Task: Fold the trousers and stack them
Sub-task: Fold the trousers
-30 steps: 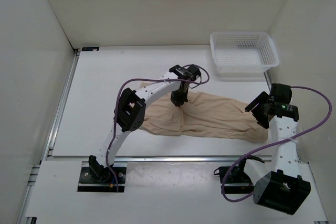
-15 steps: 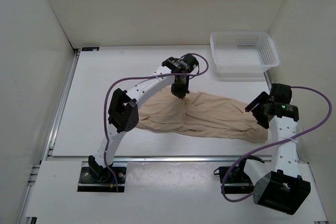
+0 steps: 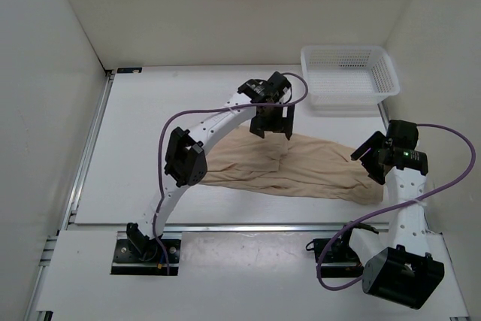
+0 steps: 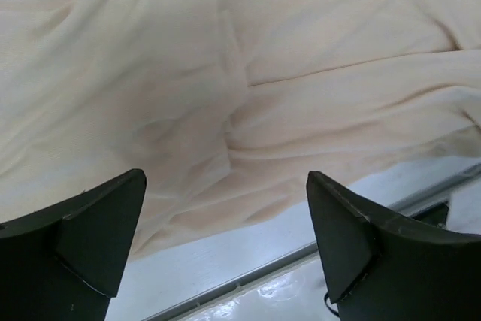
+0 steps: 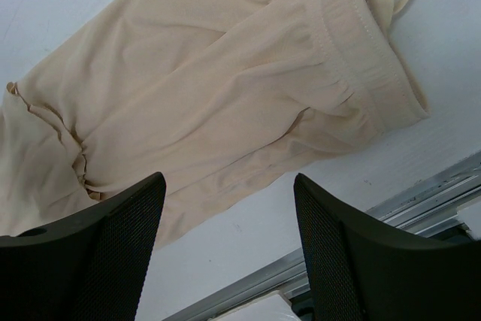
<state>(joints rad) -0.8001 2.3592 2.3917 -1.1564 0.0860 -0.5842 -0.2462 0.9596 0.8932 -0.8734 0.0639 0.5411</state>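
The beige trousers (image 3: 301, 167) lie flat and wrinkled across the table's middle, reaching from under the left arm to the right arm. My left gripper (image 3: 273, 124) hovers over their far edge, open, with nothing between its fingers; the left wrist view shows the folded fabric (image 4: 248, 88) below the open jaws of my left gripper (image 4: 225, 238). My right gripper (image 3: 366, 157) stands open just above the trousers' right end. In the right wrist view the elastic waistband (image 5: 361, 43) lies beyond my right gripper (image 5: 229, 242), whose fingers hold nothing.
A white mesh basket (image 3: 349, 75) stands at the table's far right corner. White walls close in the left, back and right sides. A metal rail (image 3: 248, 227) runs along the table's near edge, in front of the arm bases.
My left gripper has let go of the fabric and opened, rising slightly toward the far right. The trousers' left part has settled flat. The right arm has not moved.
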